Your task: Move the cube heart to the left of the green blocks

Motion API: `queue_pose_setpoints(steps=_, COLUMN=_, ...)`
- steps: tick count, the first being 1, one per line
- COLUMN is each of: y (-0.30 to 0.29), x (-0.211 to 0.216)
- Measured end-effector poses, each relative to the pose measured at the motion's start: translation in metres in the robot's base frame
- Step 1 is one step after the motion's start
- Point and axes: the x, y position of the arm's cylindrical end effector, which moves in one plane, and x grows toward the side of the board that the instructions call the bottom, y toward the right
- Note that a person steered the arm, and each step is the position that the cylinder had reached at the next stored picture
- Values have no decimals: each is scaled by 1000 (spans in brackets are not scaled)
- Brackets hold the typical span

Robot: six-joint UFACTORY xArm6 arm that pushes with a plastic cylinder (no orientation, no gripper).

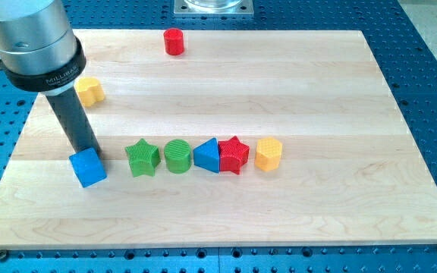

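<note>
One target: blue cube (88,167), just left of green star (142,158), green cylinder (177,156).
My tip (89,149): touching the cube's top edge; no claw, nothing grasped.
Handling: light, rigid, slides easily; push flat face centrally.

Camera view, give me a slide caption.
My tip touches the blue cube, left of the green star and green cylinder.

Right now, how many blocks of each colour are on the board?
Red: 2, cylinder, star
Yellow: 2, heart, hexagon
Green: 2, star, cylinder
Blue: 2, cube, triangle
Total: 8
</note>
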Motion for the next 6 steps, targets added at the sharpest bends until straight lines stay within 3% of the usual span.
queue_pose_setpoints(steps=1, y=-69, x=43)
queue_pose_setpoints(steps=2, y=-46, x=77)
queue_pose_setpoints(steps=6, y=-18, x=21)
